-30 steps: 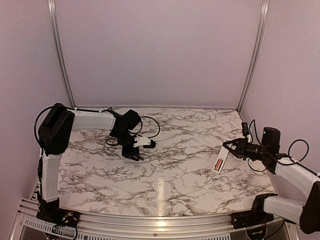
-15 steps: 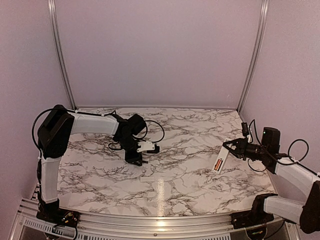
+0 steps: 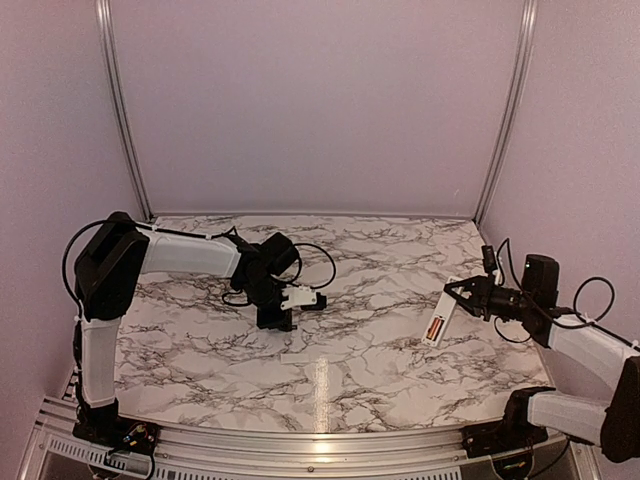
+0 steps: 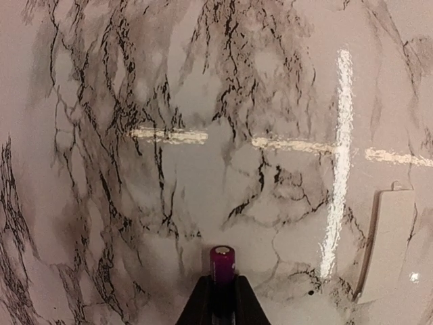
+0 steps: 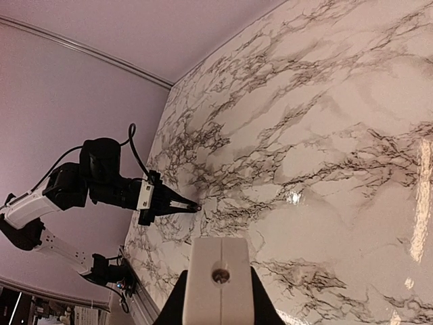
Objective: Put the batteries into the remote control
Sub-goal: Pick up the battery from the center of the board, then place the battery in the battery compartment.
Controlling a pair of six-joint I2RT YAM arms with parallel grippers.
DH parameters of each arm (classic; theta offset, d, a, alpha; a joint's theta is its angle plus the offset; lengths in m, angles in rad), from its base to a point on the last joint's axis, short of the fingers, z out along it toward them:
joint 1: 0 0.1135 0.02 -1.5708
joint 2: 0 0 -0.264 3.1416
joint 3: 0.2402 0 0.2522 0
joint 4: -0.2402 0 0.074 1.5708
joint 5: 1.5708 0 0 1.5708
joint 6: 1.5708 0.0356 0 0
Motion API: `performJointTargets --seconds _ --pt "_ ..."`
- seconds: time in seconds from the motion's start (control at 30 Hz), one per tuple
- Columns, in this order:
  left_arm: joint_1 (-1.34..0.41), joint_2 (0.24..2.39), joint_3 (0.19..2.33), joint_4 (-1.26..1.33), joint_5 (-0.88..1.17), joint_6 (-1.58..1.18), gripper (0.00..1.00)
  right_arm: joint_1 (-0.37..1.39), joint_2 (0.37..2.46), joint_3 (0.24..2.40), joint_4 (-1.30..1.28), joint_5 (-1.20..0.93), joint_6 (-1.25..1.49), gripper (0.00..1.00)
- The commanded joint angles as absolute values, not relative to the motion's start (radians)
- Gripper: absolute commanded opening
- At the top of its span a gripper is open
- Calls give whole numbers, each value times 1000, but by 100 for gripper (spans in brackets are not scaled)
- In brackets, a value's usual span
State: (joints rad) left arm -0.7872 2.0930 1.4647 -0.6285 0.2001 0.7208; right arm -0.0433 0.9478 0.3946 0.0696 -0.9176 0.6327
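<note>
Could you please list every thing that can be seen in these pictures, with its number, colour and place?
table: one, white marble with dark veins, under everything.
walls: three, pale lilac, around the table.
remote: one, white, held above the table's right side.
orange battery: one, orange, apparently lying in the remote.
dark battery: one, dark with a purple-looking tip, between the left fingers.
lid: one, white, flat on the table near the left gripper.
left gripper: one, black, shut on the dark battery, over the table's left half.
right gripper: one, black, shut on the remote.
</note>
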Motion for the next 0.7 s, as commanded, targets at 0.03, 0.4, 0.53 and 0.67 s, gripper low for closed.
performJointTargets --seconds 0.03,0.4,0.53,0.67 --pt "-816 2036 1409 -606 150 608 0 23 963 367 224 -936 744 0" --pt "-847 1678 1388 -572 -40 71 0 203 1018 357 413 -837 876 0" --pt "-856 1570 1409 -616 -65 -193 0 301 1086 381 509 -782 923 0" --pt "-877 1515 1425 -668 -16 -261 0 410 1169 429 607 -711 970 0"
